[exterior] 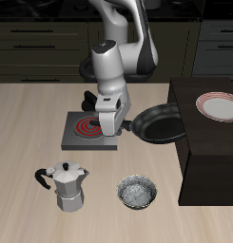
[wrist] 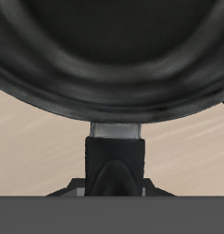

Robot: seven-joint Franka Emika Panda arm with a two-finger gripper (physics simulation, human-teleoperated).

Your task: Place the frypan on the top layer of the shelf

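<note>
I have my two-finger gripper (exterior: 126,121) clamped on the long straight black handle of the round shallow black frypan (exterior: 162,121) — in my wrist view the handle stub (wrist: 115,137) runs straight out from between my fingers into the pan's dark curved wall (wrist: 112,64), which fills most of that picture, with pale wooden countertop (wrist: 31,146) showing beneath it. The pan is off the table, held roughly level, its bowl hanging at about three o'clock from my wrist and reaching into the near side of the large boxy dark brown shelf (exterior: 208,161); its far rim is below the level of the shelf's flat top, hidden by the top board. Farther along that top, at about two o'clock from the pan, sits a white plate with a red rim (exterior: 221,105). Just under my wrist at nine o'clock lies the grey square burner plate with red spiral rings (exterior: 89,131). Toward six o'clock, nearer the table's front edge, stand a silver moka pot (exterior: 67,185) and, beside it, a small speckled metal bowl (exterior: 137,193), well apart from the pan.
</note>
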